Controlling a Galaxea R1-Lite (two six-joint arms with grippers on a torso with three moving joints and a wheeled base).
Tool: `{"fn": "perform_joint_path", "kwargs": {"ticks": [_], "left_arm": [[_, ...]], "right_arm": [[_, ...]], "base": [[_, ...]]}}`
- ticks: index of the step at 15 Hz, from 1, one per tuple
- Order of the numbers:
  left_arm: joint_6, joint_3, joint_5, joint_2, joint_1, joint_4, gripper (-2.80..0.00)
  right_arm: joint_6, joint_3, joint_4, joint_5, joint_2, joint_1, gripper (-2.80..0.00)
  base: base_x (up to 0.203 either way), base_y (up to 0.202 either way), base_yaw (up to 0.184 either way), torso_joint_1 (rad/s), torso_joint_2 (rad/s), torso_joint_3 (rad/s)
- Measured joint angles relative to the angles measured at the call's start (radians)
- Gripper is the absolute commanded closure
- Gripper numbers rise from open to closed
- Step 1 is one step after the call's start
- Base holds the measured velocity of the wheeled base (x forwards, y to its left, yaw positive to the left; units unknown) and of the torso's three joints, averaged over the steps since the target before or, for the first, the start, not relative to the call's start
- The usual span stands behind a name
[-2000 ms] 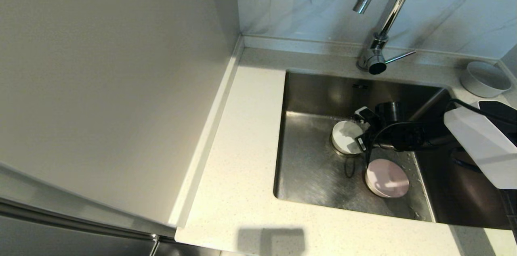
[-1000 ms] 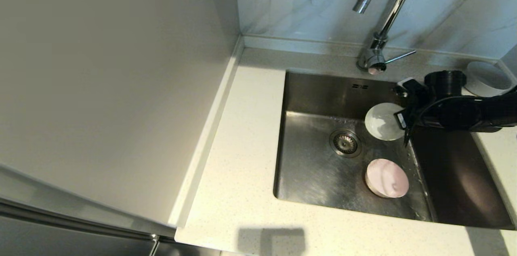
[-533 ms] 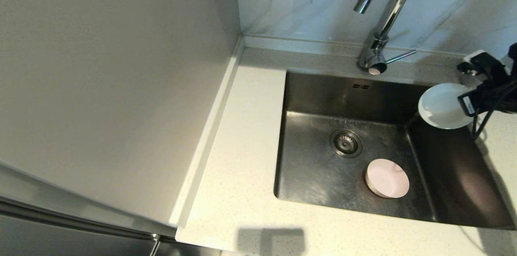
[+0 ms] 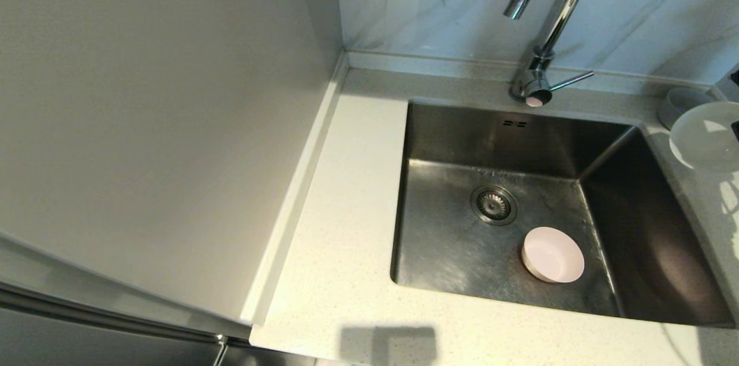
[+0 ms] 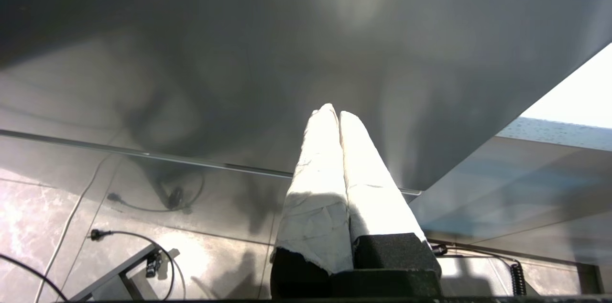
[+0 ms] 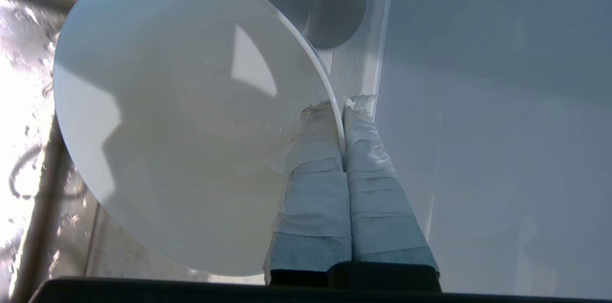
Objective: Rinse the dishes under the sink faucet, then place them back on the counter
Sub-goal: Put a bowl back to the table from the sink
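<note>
Carrying the white bowl [image 4: 705, 136] out past the right-hand rim of the sink [image 4: 439, 141], the right gripper [image 6: 343, 124] has its two taped fingers [image 6: 313, 183] pressed together on the bowl's thin rim, one inside and one outside. In the head view only the bowl shows at the far right edge, held above the bench [image 4: 346, 273], with the grey bowl [image 4: 681, 101] already standing just behind it near the back corner. The pink bowl [image 4: 552, 254] sits upright on the sink floor, near the front right, apart from the drain strainer [image 4: 493, 205]. The faucet [image 4: 548, 19] arches over the basin with no water visible at its spout.

The step in hand looks like setting the white bowl down on the bench. To do it well, I'd bring the bowl level before lowering, since a rim pinch lets a wet dish swing or slip. It wants a spot in front of the grey bowl, clear of it so the two don't knock, and well back from the sink edge so it can't tip in. Let the base meet the stone fully before the fingers part, then draw the gripper straight up off the rim.

The left gripper [image 5: 338, 119] hangs parked away from the work, fingers closed on nothing, facing a dark cabinet panel [image 5: 287, 45].
</note>
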Motion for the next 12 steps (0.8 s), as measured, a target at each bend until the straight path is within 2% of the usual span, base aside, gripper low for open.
{"fn": "perform_joint_path", "kwargs": {"ticks": [6,7,12], "left_arm": [[0.0,0.0,0.0,0.0,0.0,0.0,0.0],[0.001,0.0,0.0,0.0,0.0,0.0,0.0],[0.001,0.0,0.0,0.0,0.0,0.0,0.0]], "right_arm": [[-0.024,0.007,0.006,-0.019,0.033,-0.027,0.0],[-0.025,0.01,0.005,-0.019,0.038,-0.03,-2.8],[-0.054,0.034,0.002,-0.015,0.048,-0.043,-2.8]], "base": [[0.0,0.0,0.0,0.0,0.0,0.0],[0.0,0.0,0.0,0.0,0.0,0.0],[0.0,0.0,0.0,0.0,0.0,0.0]]}}
